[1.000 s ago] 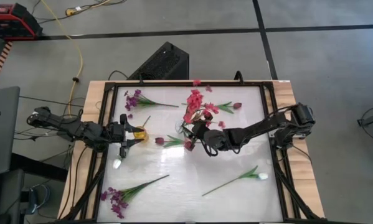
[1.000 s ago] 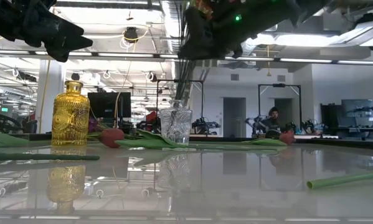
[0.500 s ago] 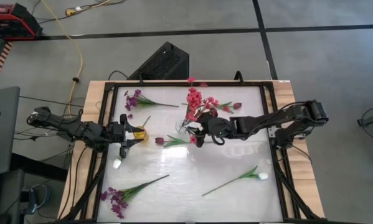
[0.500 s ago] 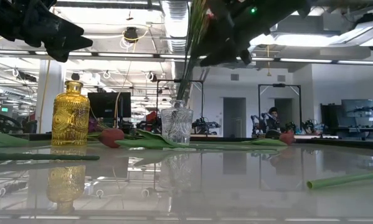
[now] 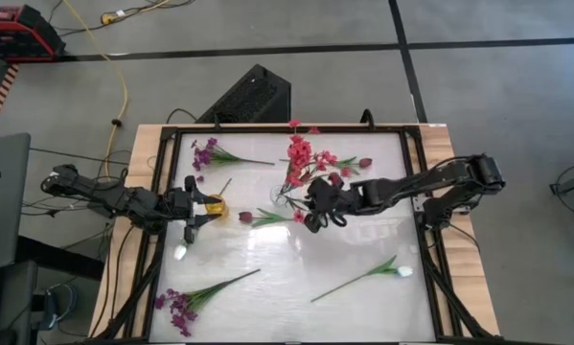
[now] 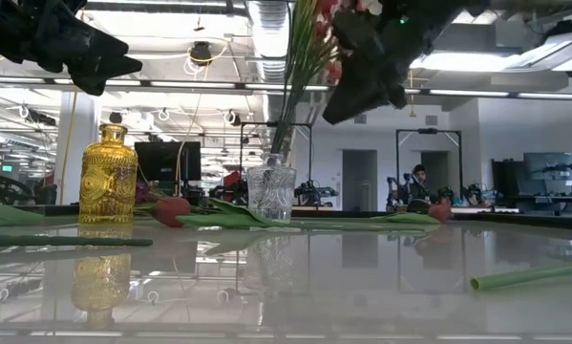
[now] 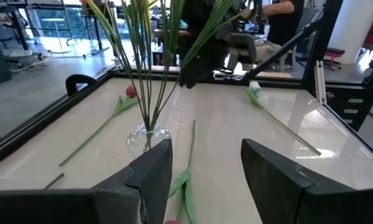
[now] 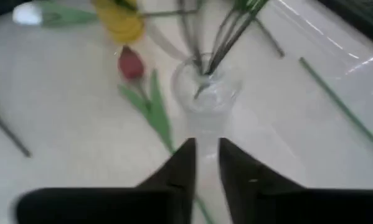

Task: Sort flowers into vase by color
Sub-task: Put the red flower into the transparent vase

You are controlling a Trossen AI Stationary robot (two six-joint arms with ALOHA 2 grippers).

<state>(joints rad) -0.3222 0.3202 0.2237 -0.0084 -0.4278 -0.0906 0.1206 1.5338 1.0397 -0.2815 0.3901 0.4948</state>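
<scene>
Maroon bud [image 5: 245,218] lies flat just beside the clear vase [image 6: 269,191], on the side toward my left gripper, its stem [image 5: 267,218] running along the table toward me. My fingers [image 8: 181,163] are nearly together, holding nothing. Left gripper [image 5: 193,211] waits spread by the yellow bottle [image 5: 213,206], slightly nearer

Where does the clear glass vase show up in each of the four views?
High view: clear glass vase near table centre, under the red-pink flowers, beside the right gripper.
Low view: centre, vase right of the yellow vase.
Left wrist view: left of centre, vase holding green stems.
Right wrist view: upper centre.
Shared landmark: the maroon bud lying beside it.
</scene>
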